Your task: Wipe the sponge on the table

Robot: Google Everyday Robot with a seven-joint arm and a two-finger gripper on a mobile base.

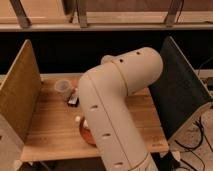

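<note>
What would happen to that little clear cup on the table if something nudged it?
The clear cup looks thin and see-through, so it is probably light and would slide easily on the plank table. It stands upright, so a push near its rim might tip it. The gripper is out of sight, presumably behind the arm.

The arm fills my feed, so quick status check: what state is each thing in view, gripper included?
Light-brown wooden plank table: level, carrying everything.
Large white robot arm: bent over the table.
Gripper: hidden behind the arm, not in view.
Clear plastic cup: upright, far left.
Small dark pad: flat near the cup.
Small white object: in the orange-brown round object, partly hidden by arm.
Orange-brown round object: on the table, partly hidden.
</note>
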